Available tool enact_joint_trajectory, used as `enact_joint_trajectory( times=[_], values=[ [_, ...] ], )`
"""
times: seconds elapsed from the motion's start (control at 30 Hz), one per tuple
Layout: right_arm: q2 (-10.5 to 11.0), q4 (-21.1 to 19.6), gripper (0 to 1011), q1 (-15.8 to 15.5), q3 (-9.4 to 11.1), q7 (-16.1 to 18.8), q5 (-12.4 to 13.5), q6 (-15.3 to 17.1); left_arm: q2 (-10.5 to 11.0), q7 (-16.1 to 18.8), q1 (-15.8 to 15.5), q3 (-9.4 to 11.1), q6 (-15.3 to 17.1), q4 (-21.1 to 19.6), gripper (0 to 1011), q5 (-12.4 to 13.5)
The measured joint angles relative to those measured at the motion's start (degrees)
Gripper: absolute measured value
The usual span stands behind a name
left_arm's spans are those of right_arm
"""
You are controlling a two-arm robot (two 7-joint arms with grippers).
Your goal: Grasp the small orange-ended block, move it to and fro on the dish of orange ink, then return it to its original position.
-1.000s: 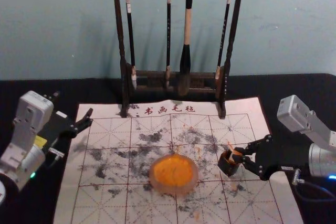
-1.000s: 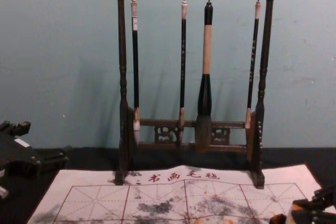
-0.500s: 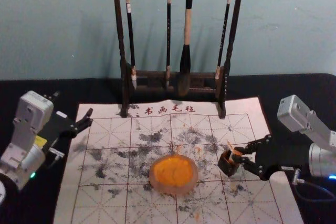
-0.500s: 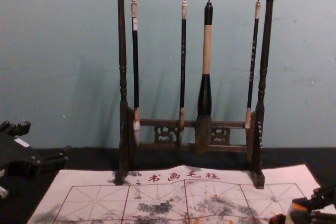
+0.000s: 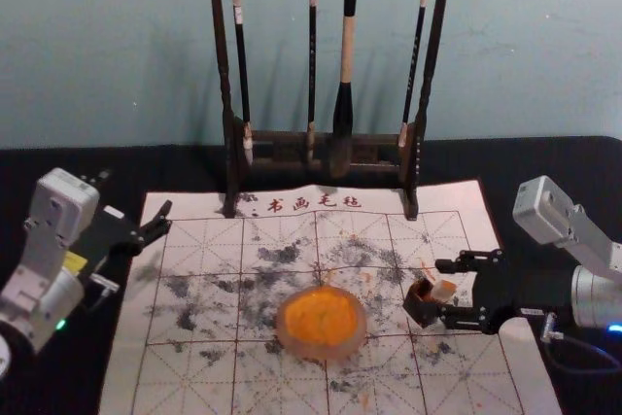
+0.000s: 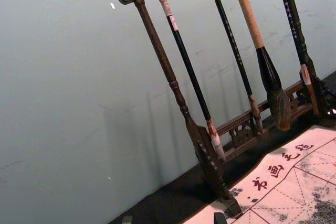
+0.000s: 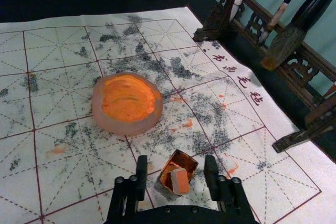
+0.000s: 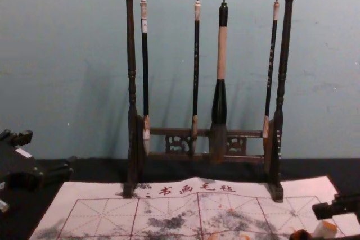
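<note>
Around the small block (image 5: 442,291), my right gripper (image 5: 449,291) stands open, a finger on either side and apart from it. The block leans in a small dark box (image 5: 421,304) stained orange inside. In the right wrist view the block (image 7: 180,180) rests at the mouth of the box (image 7: 185,161), between the open fingers of my right gripper (image 7: 173,169). The dish of orange ink (image 5: 322,323) lies to the left of the box. My left gripper (image 5: 163,224) is parked at the left edge of the mat.
A dark wooden rack (image 5: 227,94) with several hanging brushes stands at the back of the mat (image 5: 194,366). The mat is white with red grid lines and smudged with black and orange. A black cloth (image 5: 544,167) lies around it.
My right gripper has opened and let go of the block, which stays in the box. The left arm, dish and rack have not moved.
</note>
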Motion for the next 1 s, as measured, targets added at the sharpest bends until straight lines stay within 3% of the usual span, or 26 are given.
enact_joint_trajectory(
  times=[0.43,0.77,1.0],
  values=[
    [0.0,0.0,1000,0.0,0.0,0.0,0.0,0.0,0.0,0.0,0.0,0.0,0.0,0.0,1001,0.0],
    [-0.06,-0.05,1000,-0.16,0.15,-0.5,-0.01,-0.03,0.0,0.0,0.0,0.0,0.0,0.0,1001,0.0],
    [-2.25,-1.43,1000,-3.45,5.68,-7.74,2.69,-2.59,0.0,0.0,0.0,0.0,0.0,0.0,1001,0.0]
  ],
)
